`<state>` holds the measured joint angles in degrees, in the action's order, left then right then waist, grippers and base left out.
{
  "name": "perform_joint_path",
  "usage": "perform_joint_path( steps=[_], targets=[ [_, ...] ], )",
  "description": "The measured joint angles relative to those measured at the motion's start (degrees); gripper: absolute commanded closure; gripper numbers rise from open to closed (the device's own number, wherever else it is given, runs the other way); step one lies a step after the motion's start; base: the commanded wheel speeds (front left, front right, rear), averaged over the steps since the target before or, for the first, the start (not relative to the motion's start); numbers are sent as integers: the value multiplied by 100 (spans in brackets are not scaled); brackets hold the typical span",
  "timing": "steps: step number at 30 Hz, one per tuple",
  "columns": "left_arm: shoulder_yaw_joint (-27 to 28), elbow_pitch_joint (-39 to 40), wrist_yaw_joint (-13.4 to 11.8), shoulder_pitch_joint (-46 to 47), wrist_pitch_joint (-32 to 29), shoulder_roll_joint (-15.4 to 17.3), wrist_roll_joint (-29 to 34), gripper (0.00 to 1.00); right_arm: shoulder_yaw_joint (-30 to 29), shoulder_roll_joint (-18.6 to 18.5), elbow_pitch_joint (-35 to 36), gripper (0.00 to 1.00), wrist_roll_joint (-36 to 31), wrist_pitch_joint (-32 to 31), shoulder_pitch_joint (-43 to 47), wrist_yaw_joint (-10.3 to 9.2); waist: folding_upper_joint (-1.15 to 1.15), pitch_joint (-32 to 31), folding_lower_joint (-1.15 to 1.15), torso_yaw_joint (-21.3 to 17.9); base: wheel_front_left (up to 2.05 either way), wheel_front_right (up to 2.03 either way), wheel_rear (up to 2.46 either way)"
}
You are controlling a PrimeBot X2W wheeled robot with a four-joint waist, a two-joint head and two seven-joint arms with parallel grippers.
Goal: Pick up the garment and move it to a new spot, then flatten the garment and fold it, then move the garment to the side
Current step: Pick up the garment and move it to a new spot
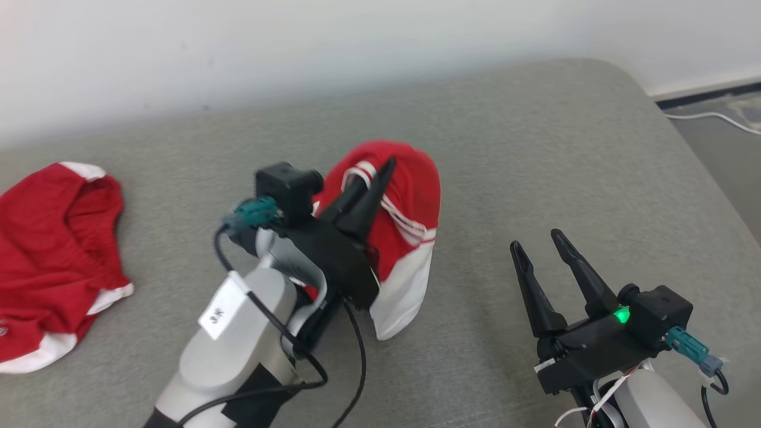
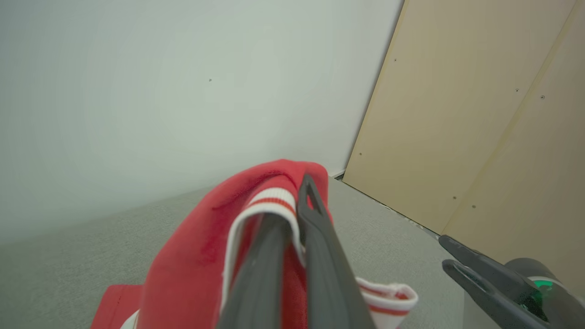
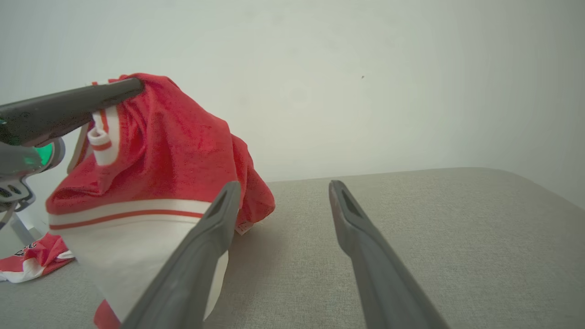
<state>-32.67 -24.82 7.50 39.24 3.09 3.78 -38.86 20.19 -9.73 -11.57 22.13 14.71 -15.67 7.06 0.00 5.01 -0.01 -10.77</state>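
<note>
Head view overall: grey cushion (image 1: 535, 148) takes up most of what I see, with a wall behind it and plenty of bare fabric out to the right.
Spare cloth: a second red-and-white piece (image 1: 53, 249) lies crumpled at far left, well apart from the action. I'm leaving it alone.
Task item: the garment (image 1: 410, 196) is red with white trim. It hangs near the middle of the cushion, and only its white bottom edge looks to touch down.
Left arm: left gripper (image 1: 374, 172) has its fingers pressed together on the striped band (image 2: 269, 198), so it's carrying the whole thing.
Right arm: right gripper (image 1: 536, 239) has its fingers spread with nothing between them. It hovers low, just right of the garment and apart from it.
What matters next: the cloth's long axis runs roughly top to bottom, and the loose white edge faces my right gripper, the nearer free one. My guess is I lay it on the open cushion, then bring the right in from that side to grab the edge.
</note>
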Motion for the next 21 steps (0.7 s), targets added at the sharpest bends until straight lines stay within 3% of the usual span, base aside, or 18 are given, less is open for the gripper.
perform_joint_path(
  steps=[10,11,12,13,14,21],
  targets=[
    [-543,-1299,0,-97,-254,-78,-78,100,56,120,30,0,0,0,-53,1,0,181,0,-517,0,0,0],
    [-570,-1402,0,-95,-257,-77,-79,93,59,130,24,0,0,0,-69,1,0,206,0,-564,0,0,0],
    [-602,-1483,0,-87,-257,-76,-86,71,54,131,18,0,0,0,-87,1,0,229,1,-611,0,0,0],
    [-609,-1563,0,-77,-257,-80,-94,23,46,131,9,0,0,0,-109,1,0,252,1,-660,0,0,0],
    [-610,-1631,0,-66,-256,-81,-100,0,27,129,5,0,0,0,-124,1,0,272,1,-705,0,0,0],
    [-713,-1784,0,183,-140,-114,-363,0,-204,32,-21,0,2,0,-97,1,0,346,1,-855,0,0,0]
  ],
)
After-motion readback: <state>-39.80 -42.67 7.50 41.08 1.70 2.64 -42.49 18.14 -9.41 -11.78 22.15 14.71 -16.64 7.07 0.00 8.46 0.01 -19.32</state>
